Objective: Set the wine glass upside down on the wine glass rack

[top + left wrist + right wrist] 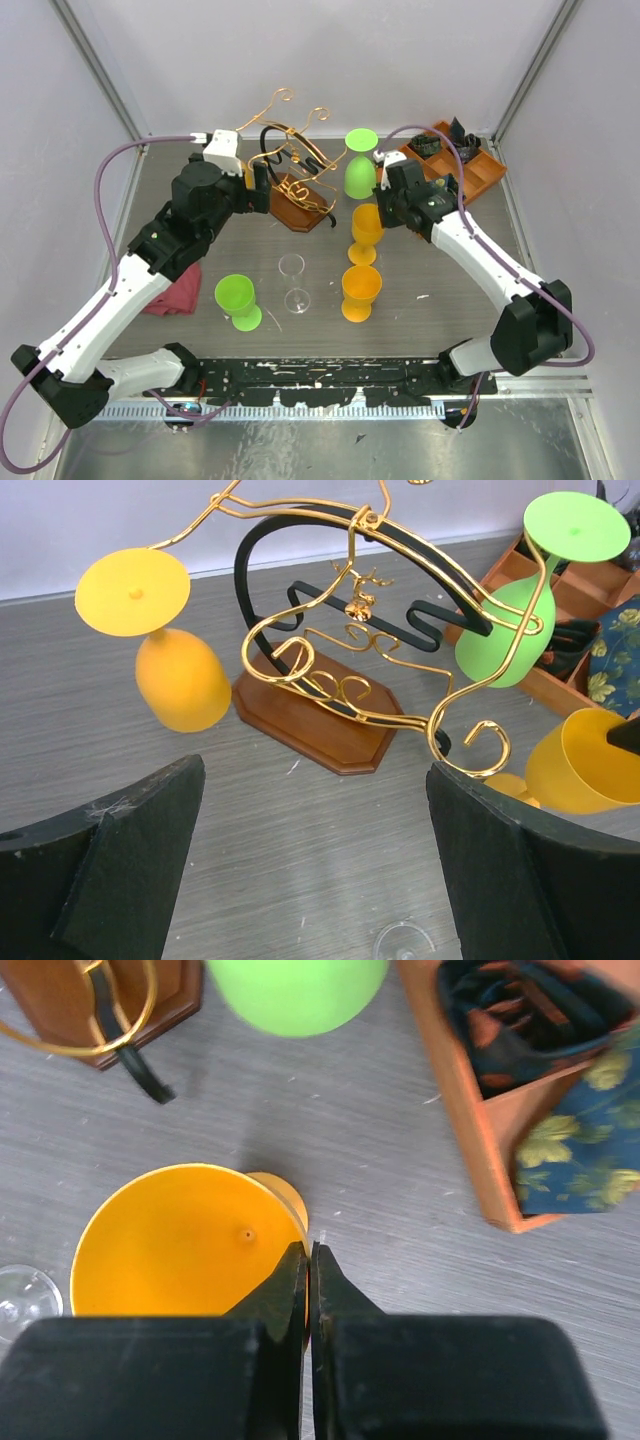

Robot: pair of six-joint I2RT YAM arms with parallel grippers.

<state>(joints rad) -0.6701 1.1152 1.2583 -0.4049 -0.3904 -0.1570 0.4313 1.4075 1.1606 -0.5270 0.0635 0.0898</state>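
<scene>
An upright orange wine glass [366, 226] [170, 1250] stands on the table right of the wine glass rack [292, 160] [350, 670]. My right gripper [384, 207] [309, 1250] is shut on its rim, one finger inside the bowl and one outside. The rack has gold wire arms, a black loop and a brown wooden base [303, 207]. A green glass [359, 165] [505, 630] hangs upside down on its right side and an orange glass [170, 675] on its left. My left gripper [258, 186] [315, 770] is open and empty in front of the rack.
Three more upright glasses stand on the table: a second orange one [361, 291], a clear one [293, 283] and a green one [237, 301]. An orange compartment tray [493, 178] [450, 1110] sits back right. A red cloth [176, 296] lies at the left.
</scene>
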